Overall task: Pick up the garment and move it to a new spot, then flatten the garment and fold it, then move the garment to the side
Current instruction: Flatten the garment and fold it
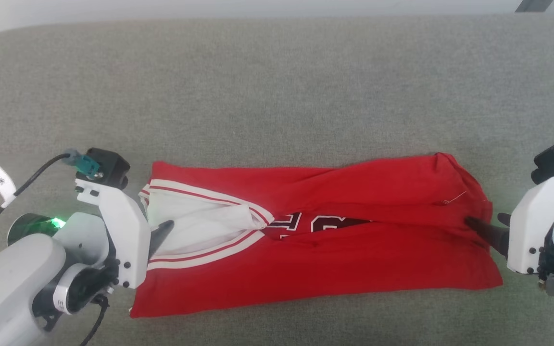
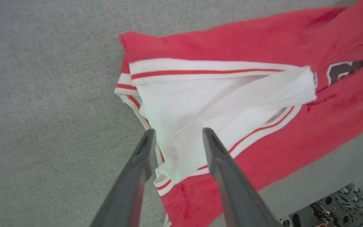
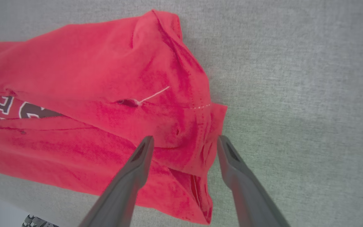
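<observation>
We work over a grey fabric surface, and the red jersey lies on it as a long folded band stretched between our two grippers, its long axis running from one to the other. Our left gripper has its fingers apart over the white sleeve and grips nothing. Our right gripper is spread wide astride the hem end, with the cloth unpinched. Each arm is nearest its own end, but we judge the next move needs only the right end taken. Dark lettering peeks out midway, and a loose thread lies just ahead of the right fingertips
</observation>
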Controlling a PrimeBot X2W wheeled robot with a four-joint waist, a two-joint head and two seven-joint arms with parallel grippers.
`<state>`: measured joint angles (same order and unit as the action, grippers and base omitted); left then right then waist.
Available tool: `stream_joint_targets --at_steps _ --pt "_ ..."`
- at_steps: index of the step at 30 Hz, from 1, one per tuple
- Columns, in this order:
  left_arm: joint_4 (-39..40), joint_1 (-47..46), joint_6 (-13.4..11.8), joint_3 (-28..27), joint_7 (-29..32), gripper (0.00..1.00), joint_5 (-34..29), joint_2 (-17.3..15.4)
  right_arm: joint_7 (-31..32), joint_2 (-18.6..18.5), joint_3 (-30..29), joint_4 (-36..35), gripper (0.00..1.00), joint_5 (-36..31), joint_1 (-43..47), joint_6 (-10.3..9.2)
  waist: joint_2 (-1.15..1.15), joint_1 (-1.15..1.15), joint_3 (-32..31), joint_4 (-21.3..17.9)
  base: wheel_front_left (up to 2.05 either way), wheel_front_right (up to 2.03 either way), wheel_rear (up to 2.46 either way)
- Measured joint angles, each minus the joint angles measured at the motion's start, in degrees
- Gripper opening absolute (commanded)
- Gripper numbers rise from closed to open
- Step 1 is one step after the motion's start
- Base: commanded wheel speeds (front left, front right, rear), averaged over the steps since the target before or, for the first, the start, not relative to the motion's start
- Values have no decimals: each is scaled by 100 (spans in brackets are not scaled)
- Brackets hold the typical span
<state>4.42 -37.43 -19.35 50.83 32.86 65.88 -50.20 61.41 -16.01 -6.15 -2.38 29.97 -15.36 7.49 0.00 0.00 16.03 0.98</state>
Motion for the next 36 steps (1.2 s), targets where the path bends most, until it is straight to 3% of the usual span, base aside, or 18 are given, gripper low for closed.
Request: stream_joint_targets --at_steps 7,13,23,30,36 --pt "167 293 175 -226 -987 100 -181 -26 -168 -13 -120 -221 100 1 193 0 0 0 -300 3 0 0 0" --pt "123 726 238 -492 -2315 100 -528 -87 -326 -7 -194 -296 100 -27 343 0 0 0 -472 19 0 0 0" --pt "-459 1674 352 -1098 -4480 100 -556 121 -257 -45 -396 67 100 -54 388 0 0 0 -524 234 0 0 0" --pt "-958 2263 614 -1827 -4767 100 -586 586 -246 -97 -504 961 100 22 140 0 0 0 -470 511 0 0 0" --pt "-1138 2754 1003 -2945 -4784 100 -1366 1268 -292 -101 -349 1640 100 124 -141 -1 0 0 -407 726 0 0 0"
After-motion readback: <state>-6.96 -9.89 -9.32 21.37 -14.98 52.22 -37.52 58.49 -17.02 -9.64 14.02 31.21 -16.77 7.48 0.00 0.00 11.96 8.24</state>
